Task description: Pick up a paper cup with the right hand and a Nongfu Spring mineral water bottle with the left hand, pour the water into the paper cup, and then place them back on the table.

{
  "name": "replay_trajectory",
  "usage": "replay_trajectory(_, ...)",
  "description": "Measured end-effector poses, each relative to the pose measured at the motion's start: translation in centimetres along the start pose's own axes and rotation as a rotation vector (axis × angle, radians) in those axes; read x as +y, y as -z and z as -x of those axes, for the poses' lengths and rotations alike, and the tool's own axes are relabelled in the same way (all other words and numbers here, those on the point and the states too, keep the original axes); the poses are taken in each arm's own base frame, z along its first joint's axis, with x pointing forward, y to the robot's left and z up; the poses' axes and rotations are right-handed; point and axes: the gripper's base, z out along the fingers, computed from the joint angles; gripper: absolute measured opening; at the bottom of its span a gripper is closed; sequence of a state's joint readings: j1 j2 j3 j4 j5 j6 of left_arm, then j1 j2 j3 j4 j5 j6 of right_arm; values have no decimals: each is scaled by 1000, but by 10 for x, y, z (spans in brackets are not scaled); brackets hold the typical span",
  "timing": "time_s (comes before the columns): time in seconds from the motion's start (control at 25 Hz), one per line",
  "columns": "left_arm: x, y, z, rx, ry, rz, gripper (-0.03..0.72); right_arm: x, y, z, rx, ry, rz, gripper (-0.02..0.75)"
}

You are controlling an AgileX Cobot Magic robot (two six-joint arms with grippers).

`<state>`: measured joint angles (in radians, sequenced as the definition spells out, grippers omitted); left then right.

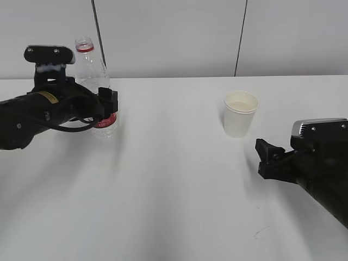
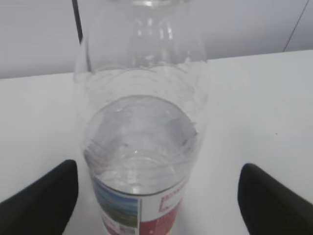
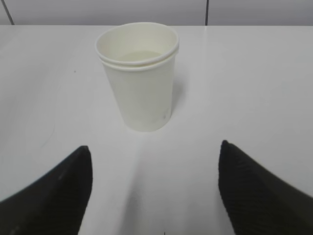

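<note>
The Nongfu Spring mineral water bottle (image 1: pixel 89 68) stands upright and capless on the table (image 1: pixel 174 190) at the back left. My left gripper (image 1: pixel 106 106) is open just short of its label band. In the left wrist view the bottle (image 2: pixel 142 137) is ahead of the two fingers of that gripper (image 2: pixel 157 170), with a gap on each side. The paper cup (image 1: pixel 240 114) stands to the right of the middle with water (image 1: pixel 241 104) in it. My right gripper (image 1: pixel 265 157) is open, low over the table, in front of and to the right of the cup. In the right wrist view the cup (image 3: pixel 139 93) is ahead of the empty gripper (image 3: pixel 154 149).
A plain white wall with dark vertical seams (image 1: pixel 98 27) runs behind the table's far edge. The white tabletop stretches bare between the bottle and the cup and toward the front.
</note>
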<state>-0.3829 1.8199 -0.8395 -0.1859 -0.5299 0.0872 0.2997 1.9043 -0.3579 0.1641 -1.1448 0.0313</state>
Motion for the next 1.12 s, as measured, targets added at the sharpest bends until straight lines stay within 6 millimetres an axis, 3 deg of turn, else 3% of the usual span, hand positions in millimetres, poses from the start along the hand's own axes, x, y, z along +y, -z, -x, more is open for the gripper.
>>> replay_trajectory(0.64, -2, 41, 6, 355, 1, -57, 593, -1, 28, 26, -82, -12, 17, 591)
replay_trajectory(0.84, 6, 53, 2, 516, -15, -56, 593, 0, 34, 29, -7, -19, 25, 589)
replay_trajectory(1.12, 8, 68, 16, 719, -54, -67, 593, 1, 49, 33, 140, -34, 37, 588)
